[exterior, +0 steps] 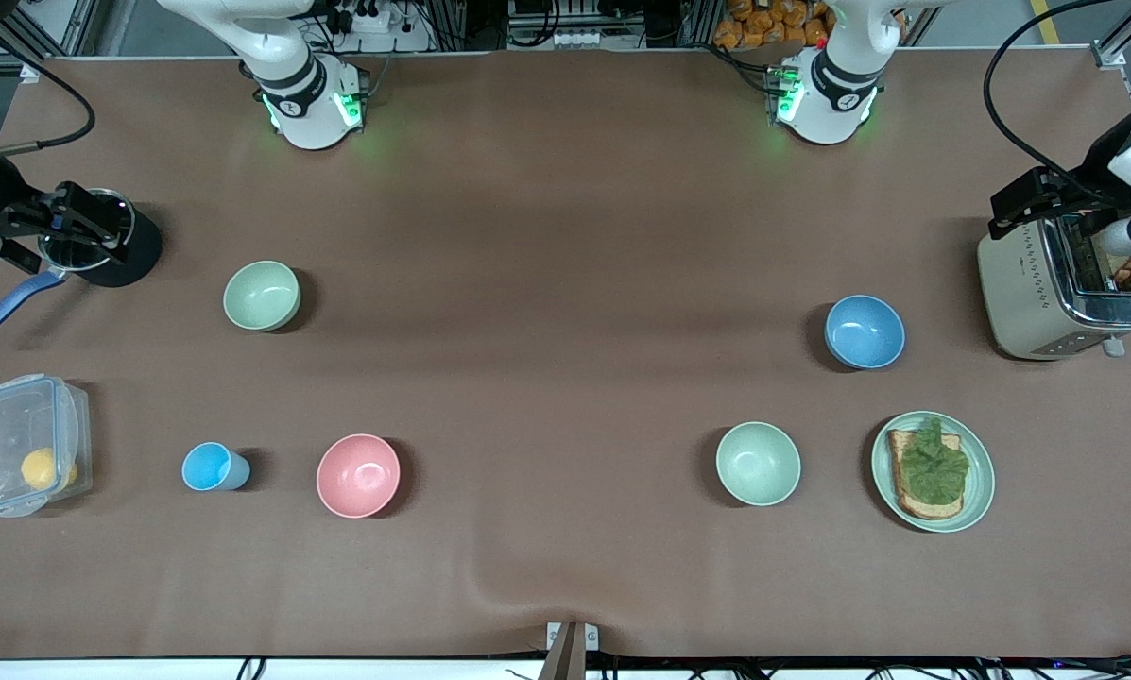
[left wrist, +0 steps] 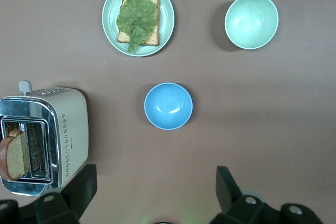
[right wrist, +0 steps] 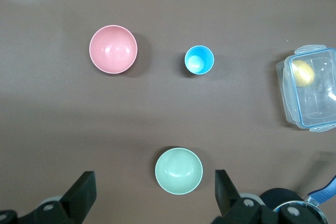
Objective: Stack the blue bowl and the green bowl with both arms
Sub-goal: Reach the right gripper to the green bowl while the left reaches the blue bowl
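The blue bowl (exterior: 865,331) stands upright toward the left arm's end of the table and also shows in the left wrist view (left wrist: 168,106). One green bowl (exterior: 758,463) stands nearer the front camera than it and shows in the left wrist view (left wrist: 251,21). A look-alike green bowl (exterior: 262,295) stands toward the right arm's end and shows in the right wrist view (right wrist: 178,171). My left gripper (left wrist: 156,182) is open and empty, high over the table. My right gripper (right wrist: 155,184) is open and empty, high over that second green bowl. Both grippers show in the front view.
A green plate (exterior: 981,472) with toast and lettuce lies beside the nearer green bowl. A toaster (exterior: 1028,283) holding bread stands at the left arm's end. A pink bowl (exterior: 358,475), a light-blue cup (exterior: 214,467), a clear lidded container (exterior: 26,444) and a pot (exterior: 102,241) are at the right arm's end.
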You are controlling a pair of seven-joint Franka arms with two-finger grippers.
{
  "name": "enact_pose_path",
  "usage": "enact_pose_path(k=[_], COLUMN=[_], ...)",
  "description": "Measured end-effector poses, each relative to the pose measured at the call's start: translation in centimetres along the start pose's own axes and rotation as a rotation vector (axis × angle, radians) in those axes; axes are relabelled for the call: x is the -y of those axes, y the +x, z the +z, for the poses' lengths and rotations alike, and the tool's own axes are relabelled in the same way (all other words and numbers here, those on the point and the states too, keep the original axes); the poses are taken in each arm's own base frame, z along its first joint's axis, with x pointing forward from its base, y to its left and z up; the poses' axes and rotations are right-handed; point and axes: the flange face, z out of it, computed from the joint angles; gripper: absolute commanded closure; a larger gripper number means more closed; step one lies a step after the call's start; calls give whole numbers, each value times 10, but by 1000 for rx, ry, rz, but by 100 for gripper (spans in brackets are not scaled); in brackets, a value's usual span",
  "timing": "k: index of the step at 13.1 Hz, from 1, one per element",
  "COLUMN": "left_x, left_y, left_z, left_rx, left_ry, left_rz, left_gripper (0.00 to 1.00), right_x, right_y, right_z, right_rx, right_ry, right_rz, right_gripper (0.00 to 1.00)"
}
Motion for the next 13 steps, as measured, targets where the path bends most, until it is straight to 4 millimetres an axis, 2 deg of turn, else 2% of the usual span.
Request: enact_pose_path(k=[6,9,11,13], left_x=[4,14,26,42], left_y=[0,4,16,37], left_z=[1,12,43,94], left_rx=[4,28,80,104], left_ry=[0,2,13,9], left_rz=[-7,-25,-43,-67], left_gripper=[0,0,0,0], right_x=[0,-3,-7,-11], right_y=[0,0,2,5], right_z=[0,13,37,62], right_rx=[2,43,91,124], right_ry=[-3,-1,3,-2], right_rz=[0,4,10,13], right_gripper=[0,0,0,0])
